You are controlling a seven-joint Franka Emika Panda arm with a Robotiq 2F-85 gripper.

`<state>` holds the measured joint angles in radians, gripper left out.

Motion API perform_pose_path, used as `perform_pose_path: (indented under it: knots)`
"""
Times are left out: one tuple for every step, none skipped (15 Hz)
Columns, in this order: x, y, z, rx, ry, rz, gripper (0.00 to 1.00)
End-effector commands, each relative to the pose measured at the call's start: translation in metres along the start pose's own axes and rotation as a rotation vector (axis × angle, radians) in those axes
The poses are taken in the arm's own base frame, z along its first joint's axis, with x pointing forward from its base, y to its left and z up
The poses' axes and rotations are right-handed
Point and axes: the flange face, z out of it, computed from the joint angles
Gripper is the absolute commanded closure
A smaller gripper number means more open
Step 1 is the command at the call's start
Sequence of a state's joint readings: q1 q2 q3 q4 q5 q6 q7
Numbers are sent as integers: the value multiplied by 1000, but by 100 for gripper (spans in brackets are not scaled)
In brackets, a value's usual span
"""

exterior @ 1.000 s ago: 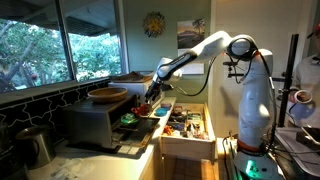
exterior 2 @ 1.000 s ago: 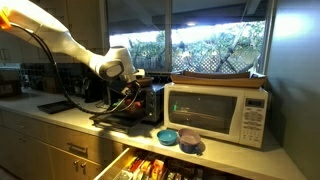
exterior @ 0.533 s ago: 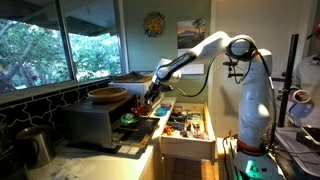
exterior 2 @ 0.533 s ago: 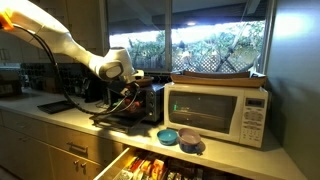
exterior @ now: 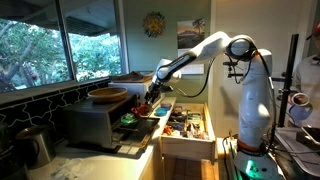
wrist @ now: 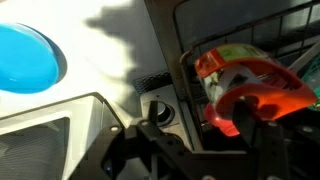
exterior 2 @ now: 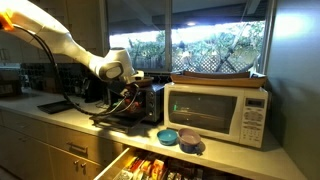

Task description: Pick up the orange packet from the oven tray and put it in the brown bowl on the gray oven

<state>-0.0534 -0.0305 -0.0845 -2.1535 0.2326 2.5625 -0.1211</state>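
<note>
The orange packet [wrist: 250, 88] lies on the dark oven tray [wrist: 185, 60], with a small green item [wrist: 238, 50] just beside it. My gripper [wrist: 205, 138] is low over the tray. Its jaws are spread, one on each side of the packet's near end, and the right finger overlaps the packet. In both exterior views the gripper [exterior: 152, 98] [exterior 2: 125, 96] hangs over the tray [exterior: 140, 120] [exterior 2: 120, 118] pulled out from the gray oven [exterior: 92, 122]. The brown bowl [exterior: 108, 95] sits on top of the oven.
A white microwave [exterior 2: 215, 108] stands beside the oven, with a blue bowl and a purple bowl on the counter in front of it. A light wooden drawer [exterior: 185, 128] full of items stands open below the counter. A window runs behind.
</note>
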Motion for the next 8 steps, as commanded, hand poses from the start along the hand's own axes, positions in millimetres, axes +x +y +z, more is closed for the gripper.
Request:
perform_pose_path:
  knots:
    - [-5, 3, 12, 15, -13, 29, 47]
    - [-5, 3, 15, 24, -15, 33, 50]
    - [-5, 2, 18, 28, -19, 38, 54]
    - [-5, 2, 20, 32, -21, 42, 61]
    - [-5, 0, 20, 37, -19, 42, 75]
    - [-5, -1, 18, 36, -15, 42, 81]
    - [-5, -2, 15, 37, -11, 39, 89]
    - [-4, -5, 9, 35, -3, 32, 99]
